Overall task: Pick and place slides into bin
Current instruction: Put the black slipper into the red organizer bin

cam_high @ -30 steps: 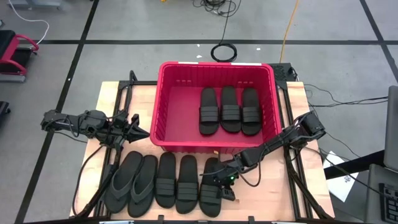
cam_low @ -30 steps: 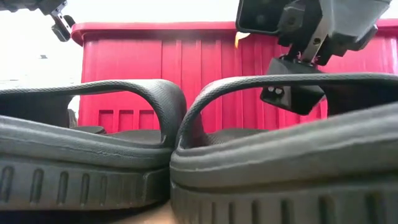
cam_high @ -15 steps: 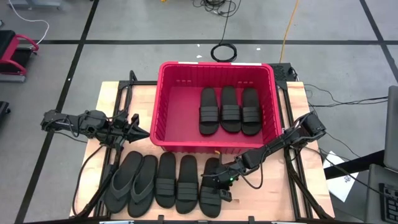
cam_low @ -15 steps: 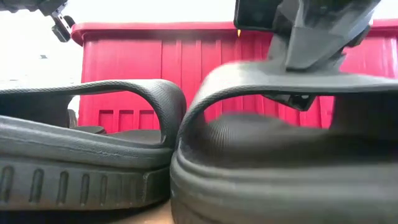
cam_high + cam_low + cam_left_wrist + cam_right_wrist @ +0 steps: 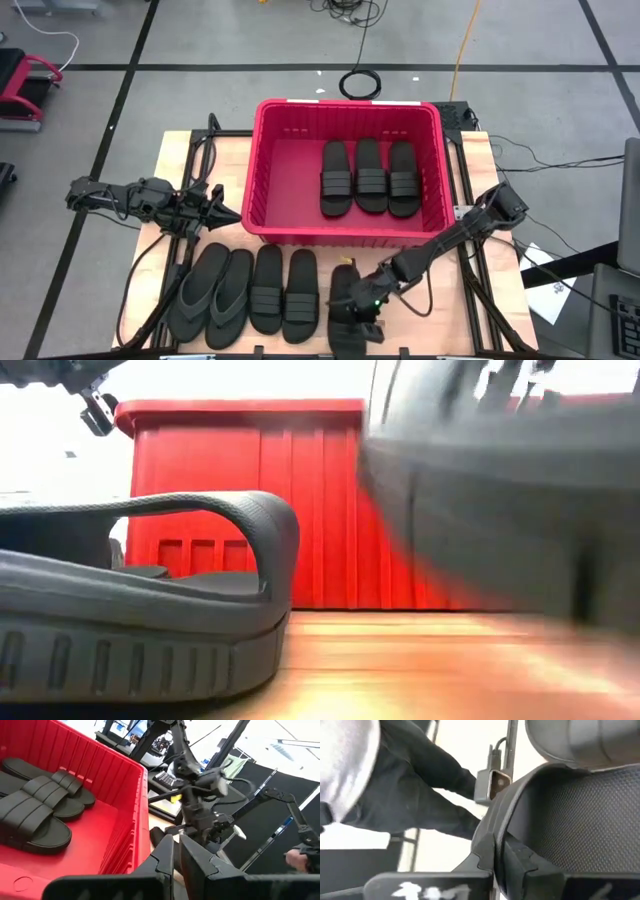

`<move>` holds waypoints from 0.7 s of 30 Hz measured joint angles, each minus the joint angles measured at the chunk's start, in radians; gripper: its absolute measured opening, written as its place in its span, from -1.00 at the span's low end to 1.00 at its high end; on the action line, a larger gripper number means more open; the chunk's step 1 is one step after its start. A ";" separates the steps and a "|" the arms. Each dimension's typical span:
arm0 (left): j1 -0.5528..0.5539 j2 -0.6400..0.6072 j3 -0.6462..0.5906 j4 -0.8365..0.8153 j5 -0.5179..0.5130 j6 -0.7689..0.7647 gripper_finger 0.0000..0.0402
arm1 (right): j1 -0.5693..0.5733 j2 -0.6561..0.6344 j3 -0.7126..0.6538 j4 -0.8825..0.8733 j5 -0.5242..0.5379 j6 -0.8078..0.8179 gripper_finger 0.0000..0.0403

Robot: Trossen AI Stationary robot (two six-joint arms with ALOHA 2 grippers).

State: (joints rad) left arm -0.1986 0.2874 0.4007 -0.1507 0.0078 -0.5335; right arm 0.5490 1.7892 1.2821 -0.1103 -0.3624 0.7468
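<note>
From above, the right gripper is clamped on a band-strap slide at the table's front edge, part of it hidden under the arm, while three slides lie side by side in the red bin, four more line the table and the left gripper waits pinched shut beside the bin. At table height the held slide is only a dark blur, cut off by the frame. The right wrist view shows fingers closed on the strap, the textured footbed clear beside it.

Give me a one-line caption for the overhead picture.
Right gripper lifts a band slide from the front row; three slides already lie in the red bin.
</note>
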 joint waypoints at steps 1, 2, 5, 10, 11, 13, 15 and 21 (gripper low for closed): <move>0.000 0.000 0.000 -0.004 0.000 0.000 -0.87 | 0.008 -0.001 0.040 -0.059 0.013 -0.012 -0.97; 0.000 0.000 0.000 -0.006 0.001 0.000 -0.87 | 0.015 -0.005 0.081 -0.115 0.025 -0.026 -0.97; 0.000 0.000 0.000 -0.005 0.001 0.000 -0.87 | 0.033 -0.012 0.213 -0.257 0.058 -0.087 -0.97; 0.001 0.000 0.000 -0.005 -0.005 -0.002 -0.87 | 0.024 -0.008 0.411 -0.474 0.185 -0.205 -0.98; 0.001 0.000 0.000 -0.006 -0.011 -0.002 -0.87 | 0.017 -0.009 0.453 -0.530 0.209 -0.231 -0.98; 0.001 0.000 0.000 -0.005 -0.026 -0.007 -0.87 | 0.004 -0.024 0.526 -0.654 0.254 -0.284 -0.98; 0.001 0.000 0.000 -0.005 -0.044 -0.018 -0.87 | -0.014 -0.043 0.588 -0.797 0.300 -0.329 -0.98; 0.001 0.000 0.000 -0.004 -0.061 -0.027 -0.87 | -0.091 -0.169 0.672 -1.023 0.452 -0.467 -0.98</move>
State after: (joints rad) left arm -0.1978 0.2878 0.4007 -0.1545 -0.0536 -0.5603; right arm 0.4584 1.6198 1.9537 -1.1333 0.0899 0.2802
